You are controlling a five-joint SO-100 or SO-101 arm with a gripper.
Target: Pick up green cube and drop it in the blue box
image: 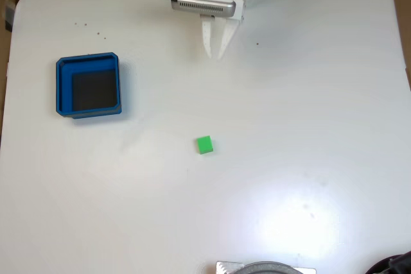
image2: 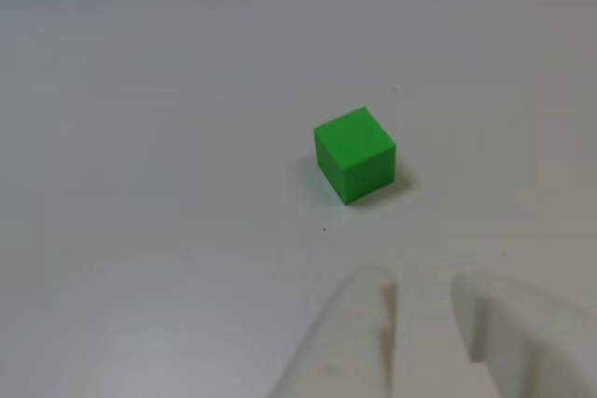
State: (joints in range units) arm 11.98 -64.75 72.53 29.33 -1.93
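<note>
From the camera riding low by the arm, the gripper [image2: 420,323] is sitting closest to me, its two white fingers [image2: 359,342] blurred at the bottom edge with a narrow gap showing between them and nothing held in it. The fingers are slightly parted, not closed on anything.

Just beyond the fingertips, a little way up the white table [image2: 140,137], the green cube [image2: 354,154] is resting flat and apart from the gripper. It is sitting turned so that one corner edge faces the fingers. It looks like a solid, hard piece of plastic with plain matte faces and crisp edges, bright green all over. I am guessing it is light and stiff, not fragile, and not likely to squash. The flat sides should give the fingers a fair hold, but since it is sitting skewed, the fingers would want to line up with two opposite faces rather than pinch across the corners, or it may twist and pop out.

In the fixed view from above, the gripper [image: 216,51] is hanging near the top of the table, the green cube [image: 204,145] is lying well below it, and the blue box [image: 88,85] is sitting well off to the left, empty, with thick blue walls and a dark floor.
</note>
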